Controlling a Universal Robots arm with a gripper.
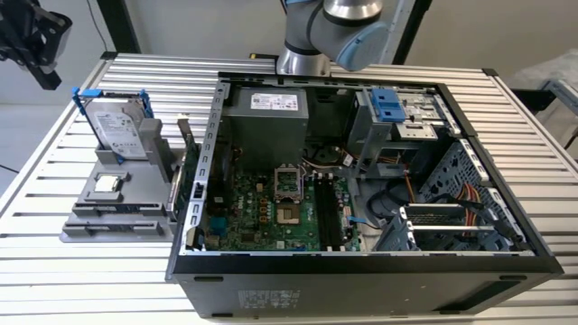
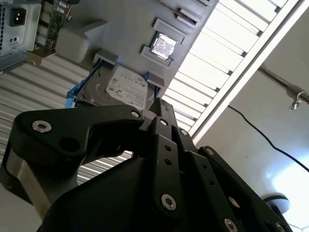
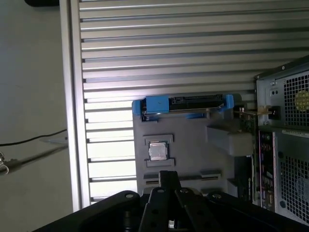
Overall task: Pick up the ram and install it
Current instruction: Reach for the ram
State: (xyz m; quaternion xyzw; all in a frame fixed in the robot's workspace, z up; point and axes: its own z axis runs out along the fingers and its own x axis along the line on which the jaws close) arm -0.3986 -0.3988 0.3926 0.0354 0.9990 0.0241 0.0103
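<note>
My black gripper (image 1: 45, 76) hangs above the table's far corner on the exterior view's left, off to the side of the grey parts fixture (image 1: 113, 203). In both wrist views its fingertips (image 3: 166, 178) meet with nothing between them, and it (image 2: 161, 110) is shut. A thin strip on edge between the fixture's two front holders (image 3: 190, 175) may be the ram, but I cannot tell. The open computer case (image 1: 361, 264) lies on the table with its motherboard (image 1: 271, 217) and long black slots (image 1: 328, 217) exposed.
On the fixture stand a hard drive in a blue bracket (image 1: 118, 128) and a square processor chip (image 1: 108, 183). A green expansion card (image 1: 187, 169) stands between fixture and case. The case holds a power supply (image 1: 267, 122) and cables (image 1: 465, 203). The arm's base (image 1: 316, 34) rises behind the case.
</note>
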